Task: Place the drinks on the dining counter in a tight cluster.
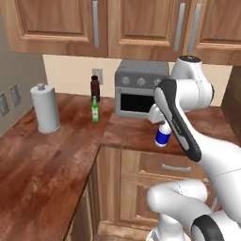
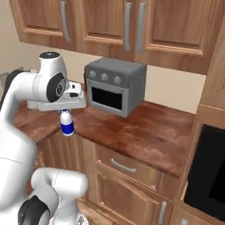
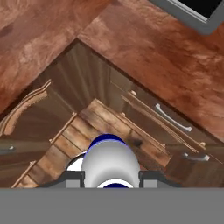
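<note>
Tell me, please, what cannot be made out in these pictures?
- White bottle: upper part hidden by the arm in the left base view.
- Maroon bottle: lower part hidden by the green bottle.
- Toaster oven: cut off by the hand view's top edge.

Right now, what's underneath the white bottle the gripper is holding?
The white bottle hangs in the gripper over the floor and lower cabinet fronts, just off the counter edge. The bottle hides whatever lies straight beneath it.
</note>
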Available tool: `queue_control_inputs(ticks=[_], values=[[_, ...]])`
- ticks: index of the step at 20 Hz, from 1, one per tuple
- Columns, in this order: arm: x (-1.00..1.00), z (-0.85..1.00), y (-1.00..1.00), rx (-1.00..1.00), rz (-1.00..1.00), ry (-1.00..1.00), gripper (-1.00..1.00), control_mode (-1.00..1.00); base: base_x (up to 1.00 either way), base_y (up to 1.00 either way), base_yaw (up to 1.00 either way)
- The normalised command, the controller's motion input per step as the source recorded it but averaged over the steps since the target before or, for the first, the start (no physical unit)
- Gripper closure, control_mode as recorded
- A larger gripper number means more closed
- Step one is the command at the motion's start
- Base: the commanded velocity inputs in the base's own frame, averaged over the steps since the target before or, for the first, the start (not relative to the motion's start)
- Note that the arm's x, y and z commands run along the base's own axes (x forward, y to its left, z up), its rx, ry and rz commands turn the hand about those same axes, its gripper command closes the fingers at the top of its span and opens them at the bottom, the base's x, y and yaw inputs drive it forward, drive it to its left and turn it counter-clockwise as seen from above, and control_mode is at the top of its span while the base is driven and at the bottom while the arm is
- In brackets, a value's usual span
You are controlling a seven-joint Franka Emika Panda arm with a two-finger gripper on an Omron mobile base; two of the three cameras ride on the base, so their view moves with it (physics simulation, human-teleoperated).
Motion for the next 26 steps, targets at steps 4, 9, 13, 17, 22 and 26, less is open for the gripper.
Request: queue_control_inputs(ticks=[4,9,13,17,22,26], values=[[0.0,0.0,0.0,0.0,0.0,0.0,1.0,1.0,0.0,0.0,-0.96],[0.0,0.0,0.0,0.0,0.0,0.0,1.0,1.0,-0.1,0.18,-0.87],[0.0,0.0,0.0,0.0,0.0,0.0,1.0,1.0,-0.34,0.1,-0.84],[0.0,0.0,0.0,0.0,0.0,0.0,1.0,1.0,-0.11,0.01,-0.95],[0.0,0.0,0.0,0.0,0.0,0.0,1.0,1.0,0.0,0.0,-0.99],[0.0,0.0,0.0,0.0,0.0,0.0,1.0,1.0,0.0,0.0,-1.0]])
